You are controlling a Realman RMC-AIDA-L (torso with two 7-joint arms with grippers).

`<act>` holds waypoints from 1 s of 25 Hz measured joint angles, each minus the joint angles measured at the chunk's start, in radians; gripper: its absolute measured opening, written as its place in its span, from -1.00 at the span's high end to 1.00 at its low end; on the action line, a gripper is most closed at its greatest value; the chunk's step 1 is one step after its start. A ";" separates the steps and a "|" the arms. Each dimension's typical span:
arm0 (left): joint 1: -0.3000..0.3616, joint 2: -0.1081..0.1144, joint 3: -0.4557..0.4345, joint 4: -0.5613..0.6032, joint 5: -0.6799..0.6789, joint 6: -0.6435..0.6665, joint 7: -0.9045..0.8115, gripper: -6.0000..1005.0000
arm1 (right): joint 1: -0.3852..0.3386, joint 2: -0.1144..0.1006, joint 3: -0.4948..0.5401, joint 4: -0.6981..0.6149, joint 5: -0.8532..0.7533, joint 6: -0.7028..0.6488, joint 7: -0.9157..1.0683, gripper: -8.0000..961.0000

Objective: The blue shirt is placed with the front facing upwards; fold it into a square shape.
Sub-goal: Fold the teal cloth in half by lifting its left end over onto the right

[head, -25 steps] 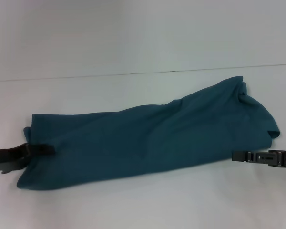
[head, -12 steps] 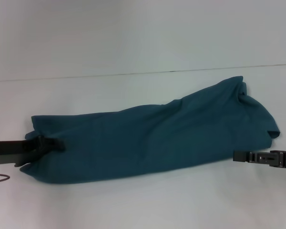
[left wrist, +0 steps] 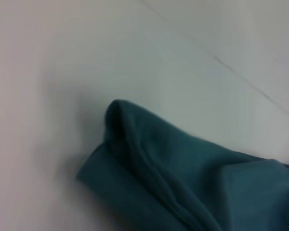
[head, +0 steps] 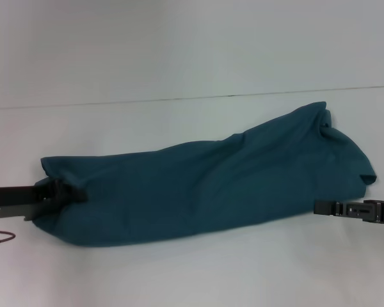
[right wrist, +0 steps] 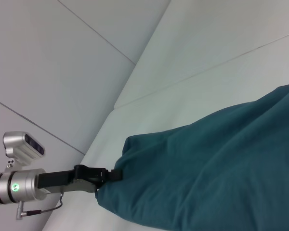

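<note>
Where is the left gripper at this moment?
In the head view, the left gripper is on the robot's left, at the left end of the long dark teal-blue cotton shirt lying on the white table, its jaws closed on the fabric edge.

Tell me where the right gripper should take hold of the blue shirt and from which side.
Probably the near right edge of the blue shirt, just beside the right gripper, coming in low from the robot's right. The cloth lies as a long band across the table, and the left gripper already sits at its opposite end.
</note>
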 joint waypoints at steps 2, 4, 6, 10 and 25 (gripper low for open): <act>0.005 0.009 -0.005 -0.001 -0.037 0.033 0.023 0.74 | 0.000 0.000 0.000 0.000 0.000 0.000 0.000 -0.37; 0.013 0.020 -0.024 -0.004 -0.061 0.065 0.042 0.74 | 0.000 0.000 0.000 0.000 0.000 0.000 0.000 -0.37; 0.021 0.031 -0.063 -0.009 -0.066 0.089 0.054 0.74 | 0.000 0.000 0.000 0.000 0.001 0.000 0.000 -0.37; 0.048 0.046 -0.134 -0.007 -0.053 0.093 0.058 0.74 | 0.000 0.000 0.000 0.000 0.005 0.000 0.001 -0.36; 0.058 0.099 -0.344 0.036 0.180 -0.076 0.040 0.75 | -0.005 -0.001 0.004 0.000 0.005 0.005 0.009 -0.36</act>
